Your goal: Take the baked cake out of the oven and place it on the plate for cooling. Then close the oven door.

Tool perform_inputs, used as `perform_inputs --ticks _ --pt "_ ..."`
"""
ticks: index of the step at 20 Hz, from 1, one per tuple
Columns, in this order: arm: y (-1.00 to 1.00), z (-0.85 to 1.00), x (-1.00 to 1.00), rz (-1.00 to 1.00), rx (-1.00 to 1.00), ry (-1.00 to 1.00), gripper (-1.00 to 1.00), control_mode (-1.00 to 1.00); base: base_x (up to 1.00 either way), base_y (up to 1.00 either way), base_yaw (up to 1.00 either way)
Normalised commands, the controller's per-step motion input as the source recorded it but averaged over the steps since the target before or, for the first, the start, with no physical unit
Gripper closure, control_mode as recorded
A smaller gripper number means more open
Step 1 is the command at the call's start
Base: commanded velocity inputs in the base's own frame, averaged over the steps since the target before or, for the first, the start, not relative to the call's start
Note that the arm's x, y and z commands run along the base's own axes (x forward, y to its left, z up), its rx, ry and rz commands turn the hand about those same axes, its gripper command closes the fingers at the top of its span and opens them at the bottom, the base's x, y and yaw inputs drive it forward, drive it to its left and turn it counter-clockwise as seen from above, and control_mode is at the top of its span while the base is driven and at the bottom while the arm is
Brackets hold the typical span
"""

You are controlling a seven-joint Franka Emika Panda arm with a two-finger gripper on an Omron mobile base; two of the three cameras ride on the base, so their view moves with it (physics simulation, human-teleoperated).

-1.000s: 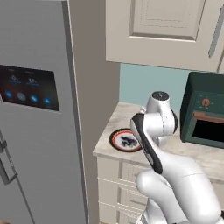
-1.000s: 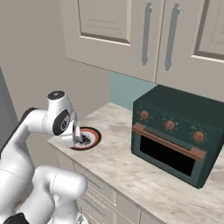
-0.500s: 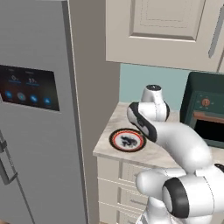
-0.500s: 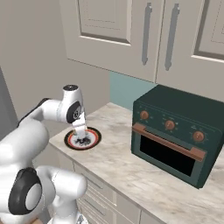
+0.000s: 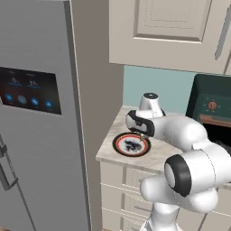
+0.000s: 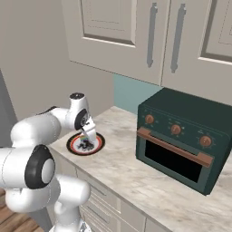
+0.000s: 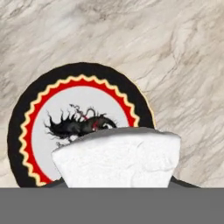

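A white block of cake (image 7: pixel 116 157) sits in my gripper (image 6: pixel 89 136), which is shut on it and points down. It hangs just above the plate (image 7: pixel 26 109), a round dish with a black rim, a red and yellow zigzag ring and a dark figure in its white middle. The plate (image 5: pixel 118 143) lies on the marble counter near its left end. My fingertips are hidden behind the cake in the hand view. The oven (image 6: pixel 181 136), dark green with copper knobs, stands to the right. Its door (image 6: pixel 174 162), with a copper bar handle, looks upright against the front.
A tall grey fridge (image 5: pixel 40 113) stands left of the counter (image 6: pixel 136 181). Cream wall cabinets (image 6: pixel 149 36) hang above, and drawers (image 5: pixel 122 180) sit below the counter's edge. Bare marble lies between the plate and the oven.
The arm has unfolded, its elbow swinging up and away to the right. The hand has moved in over the plate with the cake, sinking a little closer to it.
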Motion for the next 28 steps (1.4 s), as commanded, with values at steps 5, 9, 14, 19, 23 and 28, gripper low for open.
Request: perform_inputs --ticks 5,9,14,19,23,28 --pt "0.28 -0.28 0.38 0.07 -0.05 0.01 1.00 -1.00 0.00 0.00 0.00" --pt "0.15 -0.52 0.13 0.03 -0.01 0.02 1.00 -1.00 0.00 0.00 0.00" --pt "0.15 -0.53 0.01 0.01 -0.08 0.04 1.00 -1.00 0.00 0.00 0.00" --pt "0.07 -0.08 0.00 0.00 0.00 0.00 1.00 -1.00 0.00 0.00 0.00" --pt "0.03 -0.06 0.00 0.00 0.00 0.00 -1.00 -1.00 0.00 0.00 0.00" --pt "0.00 0.00 -0.01 0.00 0.00 0.00 -1.00 -1.00 0.00 0.00 0.00"
